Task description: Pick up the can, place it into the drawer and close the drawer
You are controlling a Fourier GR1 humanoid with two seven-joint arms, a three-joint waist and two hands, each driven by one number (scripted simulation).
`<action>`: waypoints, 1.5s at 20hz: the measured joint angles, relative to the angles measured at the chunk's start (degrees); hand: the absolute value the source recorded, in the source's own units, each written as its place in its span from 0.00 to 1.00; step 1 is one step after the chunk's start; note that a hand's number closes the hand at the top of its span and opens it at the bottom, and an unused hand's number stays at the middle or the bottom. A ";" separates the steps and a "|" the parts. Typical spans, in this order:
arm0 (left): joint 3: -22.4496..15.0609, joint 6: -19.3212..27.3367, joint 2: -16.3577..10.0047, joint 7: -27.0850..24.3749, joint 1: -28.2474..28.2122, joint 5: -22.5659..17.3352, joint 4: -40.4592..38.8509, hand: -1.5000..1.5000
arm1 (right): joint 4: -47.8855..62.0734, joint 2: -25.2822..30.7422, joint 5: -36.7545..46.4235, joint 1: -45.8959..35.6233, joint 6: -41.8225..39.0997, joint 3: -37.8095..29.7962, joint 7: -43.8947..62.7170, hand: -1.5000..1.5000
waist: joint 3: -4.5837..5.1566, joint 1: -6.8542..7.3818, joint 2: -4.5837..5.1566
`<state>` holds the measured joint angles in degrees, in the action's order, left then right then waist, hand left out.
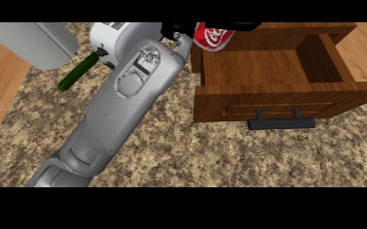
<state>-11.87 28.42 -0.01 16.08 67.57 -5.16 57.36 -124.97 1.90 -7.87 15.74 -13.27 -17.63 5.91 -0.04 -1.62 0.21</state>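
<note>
Looking down from the head view, I see the left robot hand [176, 29] at the top of the frame, its black fingers curled round the red can [213, 37]. The can is tilted and sits at the back left corner of the drawer [272, 95], above the wooden edge; I cannot tell whether it touches the wood. The grey forearm [122, 106] runs from the lower left edge up to that hand. The drawer stands pulled out, its inside bare wood, with a black handle [281, 123] on its front. Just left of the hand there is a long green object [77, 72], and a grey object [32, 43] lies further left. All rest on the speckled worktop [215, 160].
</note>
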 measured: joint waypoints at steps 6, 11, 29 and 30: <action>-2.07 2.62 0.01 -0.59 7.72 -4.33 -8.58 1.00 | -0.70 -0.33 0.85 -1.33 0.85 0.98 1.57 0.00 | -0.02 -0.42 0.08; -3.76 3.37 0.01 -3.31 11.77 -7.85 -15.37 1.00 | 0.02 -0.34 0.89 -1.16 0.19 0.91 0.78 0.00 | -0.03 -0.84 0.21; -13.20 6.48 0.01 -12.67 17.08 -18.86 -31.33 1.00 | 3.71 -0.02 3.64 -7.04 1.63 2.92 1.49 0.00 | -0.11 -3.47 0.93; -14.10 7.07 0.01 -12.92 17.12 -19.07 -31.75 1.00 | 3.55 0.21 3.64 -7.72 1.80 2.95 2.08 0.00 | -0.12 -3.61 0.97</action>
<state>-25.97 35.49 0.00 3.16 84.69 -24.22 25.61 -121.42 2.11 -4.23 8.02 -11.47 -14.67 7.99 -0.16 -5.23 1.18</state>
